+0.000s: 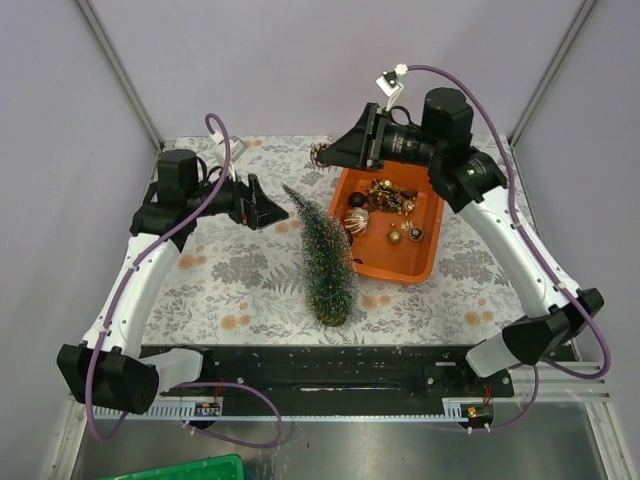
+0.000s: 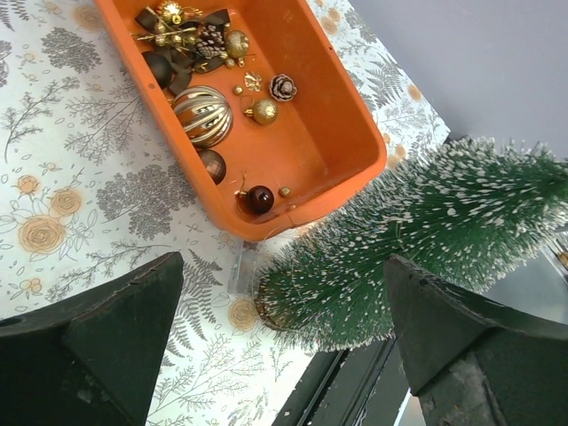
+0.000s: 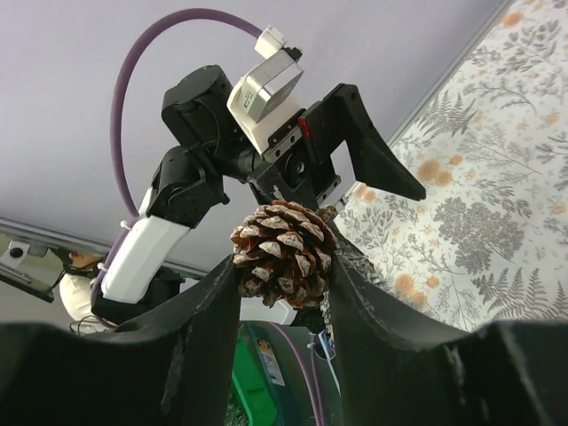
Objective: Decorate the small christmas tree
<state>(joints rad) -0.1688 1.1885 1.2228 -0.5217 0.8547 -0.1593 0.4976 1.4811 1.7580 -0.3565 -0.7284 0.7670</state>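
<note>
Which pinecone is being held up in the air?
The big brown pinecone, pinched in the right tool. The little pinecone just lies inside the orange tray, and nothing holds it.

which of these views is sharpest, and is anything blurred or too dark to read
Top external: even soft light, no glare, the small christmas tree sharp. Left wrist: orange tray and ornaments crisp; the fingers of the left gripper near-black, slightly soft. Right wrist: pinecone in the right gripper sharp, its fingers underexposed.
</note>
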